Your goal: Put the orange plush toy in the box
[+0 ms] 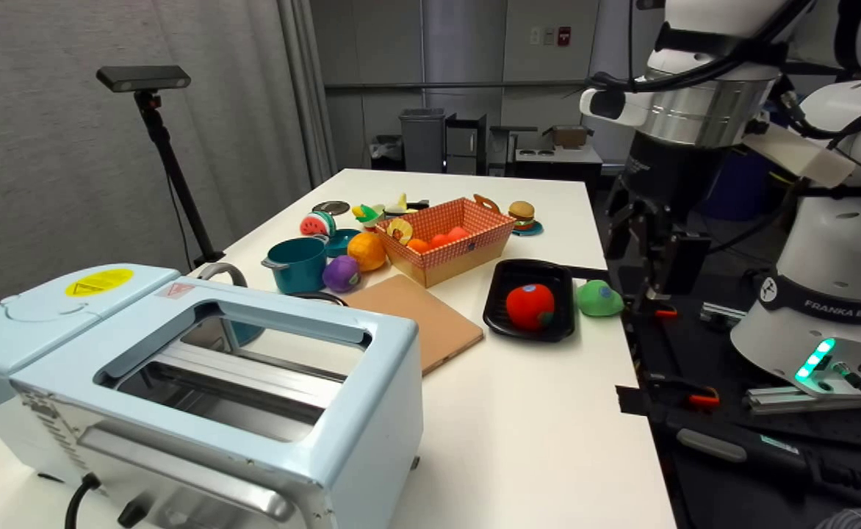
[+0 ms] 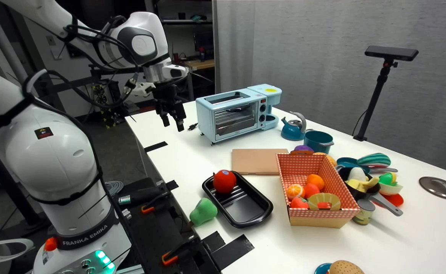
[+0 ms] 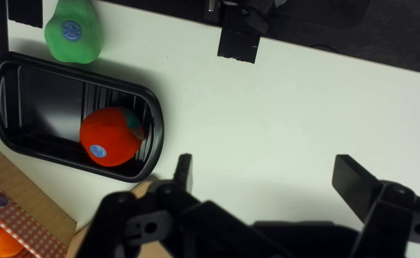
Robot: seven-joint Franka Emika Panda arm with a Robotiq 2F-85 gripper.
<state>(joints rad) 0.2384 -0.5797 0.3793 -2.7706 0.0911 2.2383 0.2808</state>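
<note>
The orange plush toy (image 1: 530, 306) is red-orange and round, with a small green bit and a blue label. It sits in the black tray (image 2: 262, 217) in both exterior views (image 2: 224, 181) and in the wrist view (image 3: 110, 137). The box (image 1: 467, 263) is orange-brown with a red-checked lining and holds several small toy fruits. It stands beyond the tray, also in an exterior view (image 2: 316, 220), and its corner shows in the wrist view (image 3: 34, 208). My gripper (image 2: 173, 126) is open and empty, above the table to one side of the tray. Its fingers are wide apart in the wrist view (image 3: 263, 172).
A green plush pear (image 2: 203, 211) lies beside the tray at the table edge. A flat brown board (image 2: 257, 161) lies between the box and the blue toaster oven (image 2: 238, 110). A teal pot (image 1: 298, 263), an orange-yellow round toy (image 1: 366, 251) and a purple toy (image 1: 341, 273) stand behind the box.
</note>
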